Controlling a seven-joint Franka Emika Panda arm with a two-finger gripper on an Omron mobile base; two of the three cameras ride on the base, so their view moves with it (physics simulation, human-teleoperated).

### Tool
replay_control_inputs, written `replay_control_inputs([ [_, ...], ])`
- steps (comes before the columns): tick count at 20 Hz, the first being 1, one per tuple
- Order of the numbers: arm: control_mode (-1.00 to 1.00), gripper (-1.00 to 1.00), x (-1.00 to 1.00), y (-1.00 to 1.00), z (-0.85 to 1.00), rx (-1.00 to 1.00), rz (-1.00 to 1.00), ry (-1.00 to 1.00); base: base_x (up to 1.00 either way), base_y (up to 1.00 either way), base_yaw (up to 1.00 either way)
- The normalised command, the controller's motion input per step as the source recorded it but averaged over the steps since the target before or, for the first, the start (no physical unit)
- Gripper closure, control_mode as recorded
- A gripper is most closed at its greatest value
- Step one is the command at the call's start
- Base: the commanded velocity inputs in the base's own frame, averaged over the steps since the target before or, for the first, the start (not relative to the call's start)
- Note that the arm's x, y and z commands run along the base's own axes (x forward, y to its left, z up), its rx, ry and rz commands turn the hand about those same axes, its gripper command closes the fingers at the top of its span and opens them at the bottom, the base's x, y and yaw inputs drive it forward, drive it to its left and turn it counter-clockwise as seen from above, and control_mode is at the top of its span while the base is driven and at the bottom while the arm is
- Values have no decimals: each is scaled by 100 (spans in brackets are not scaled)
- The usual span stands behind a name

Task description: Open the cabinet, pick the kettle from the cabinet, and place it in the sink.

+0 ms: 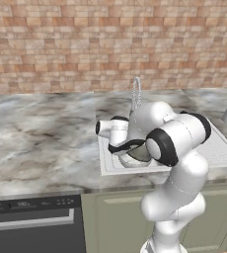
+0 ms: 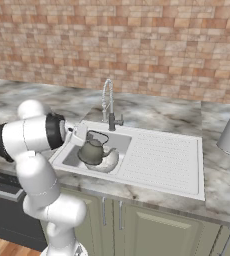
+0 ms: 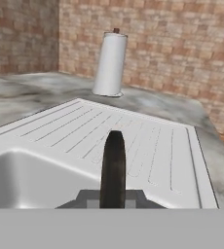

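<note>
The small grey kettle point(image 2: 91, 152) sits low in the basin of the light-grey sink point(image 2: 162, 150), just in front of the chrome tap point(image 2: 107, 102). My gripper point(image 2: 87, 134) reaches in from the left and is shut on the kettle's thin dark arched handle point(image 3: 113, 165), which stands upright between the fingertips point(image 3: 89, 198) in the hand view. From the left base view, the kettle point(image 1: 139, 153) peeks out under my forearm, inside the sink point(image 1: 219, 148). The sage-green wall cabinet is out of view.
A white paper-towel roll point(image 3: 110, 63) stands on the marble counter beyond the sink's ribbed drainboard point(image 3: 133, 131). A brick wall backs the counter. Below it are low green cupboards point(image 2: 152, 230) and a dark appliance front point(image 1: 31, 222).
</note>
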Motion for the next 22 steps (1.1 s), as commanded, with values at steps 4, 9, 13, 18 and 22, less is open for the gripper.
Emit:
replay_control_inputs([
  [4, -100, 100, 15, 0, -12, 0, 2, -2, 0, 0, 0],
  [9, -100, 100, 12, 0, -12, 0, 0, -4, 0, 0, 0],
  [13, -100, 100, 8, 0, -10, -6, 0, -6, 0, 0, 0],
  [18, -100, 100, 3, 0, -9, -13, 0, -7, 0, 0, 0],
  [22, -100, 100, 0, 1, -13, -21, 0, -7, 0, 0, 0],
])
